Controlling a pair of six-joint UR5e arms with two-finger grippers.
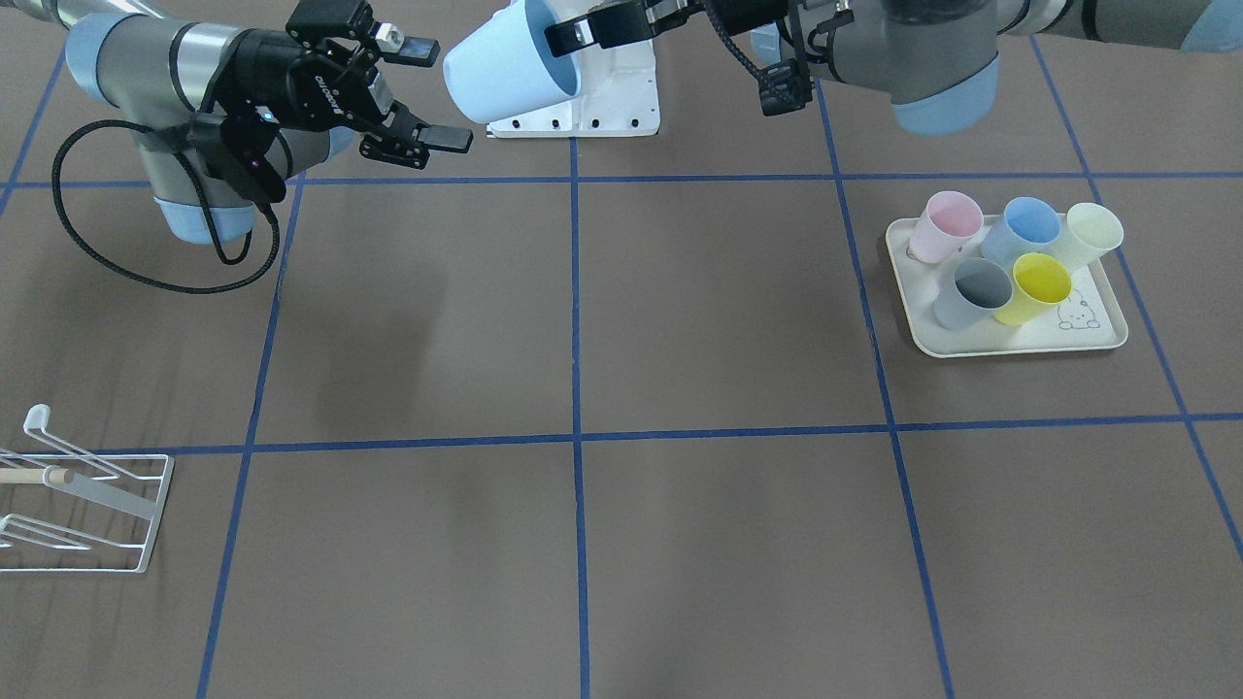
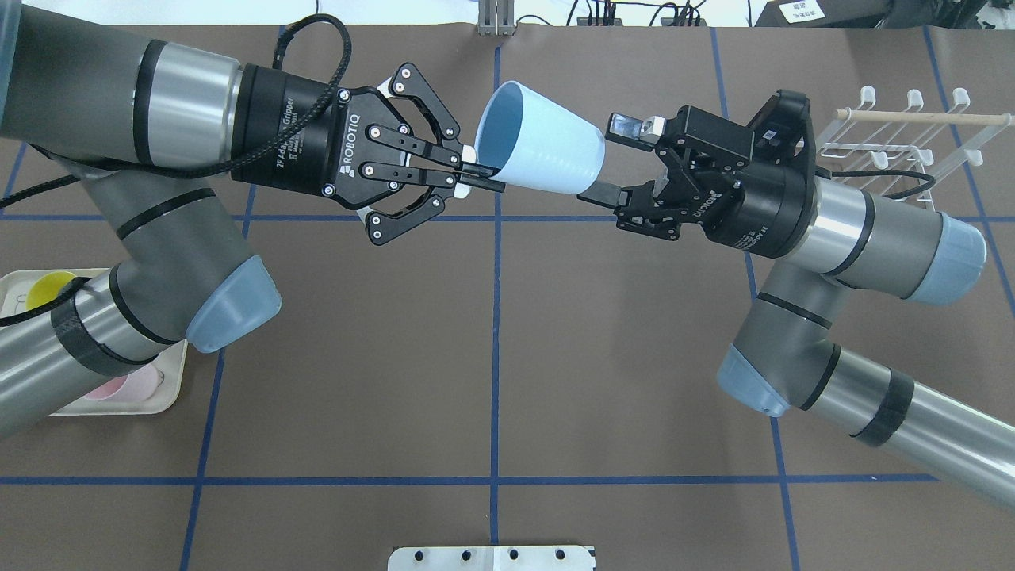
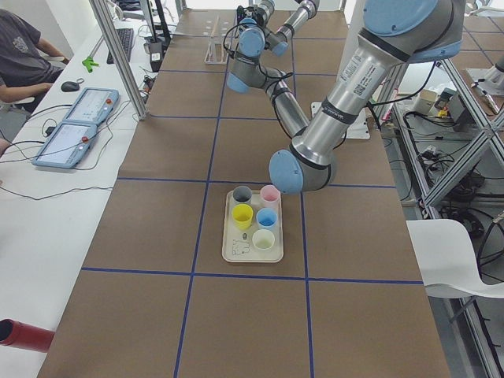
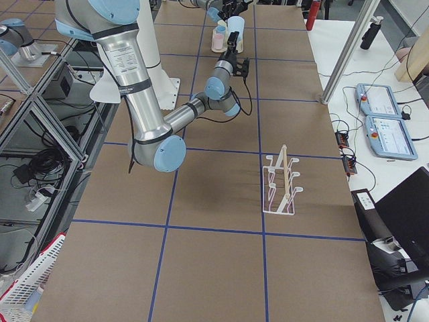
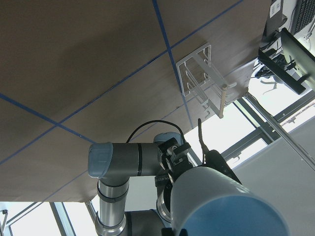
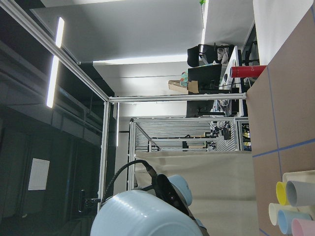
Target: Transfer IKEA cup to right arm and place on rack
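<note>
A light-blue IKEA cup (image 2: 543,152) hangs on its side in mid-air over the table's middle. My left gripper (image 2: 480,176) is shut on its rim, one finger inside the mouth. My right gripper (image 2: 612,162) is open, its two fingers flanking the cup's closed bottom end from the other side. In the front-facing view the cup (image 1: 505,73) lies between the left gripper (image 1: 568,37) and the open right gripper (image 1: 437,94). The white wire rack (image 2: 912,135) with its wooden dowel stands behind the right arm, also seen as the rack (image 1: 83,490) at the table's edge.
A cream tray (image 1: 1010,342) holds several upright coloured cups on the left arm's side; the tray (image 3: 252,253) also shows in the left side view. A white base plate (image 1: 602,107) sits at the robot's foot. A person (image 3: 20,47) sits beside the table with tablets.
</note>
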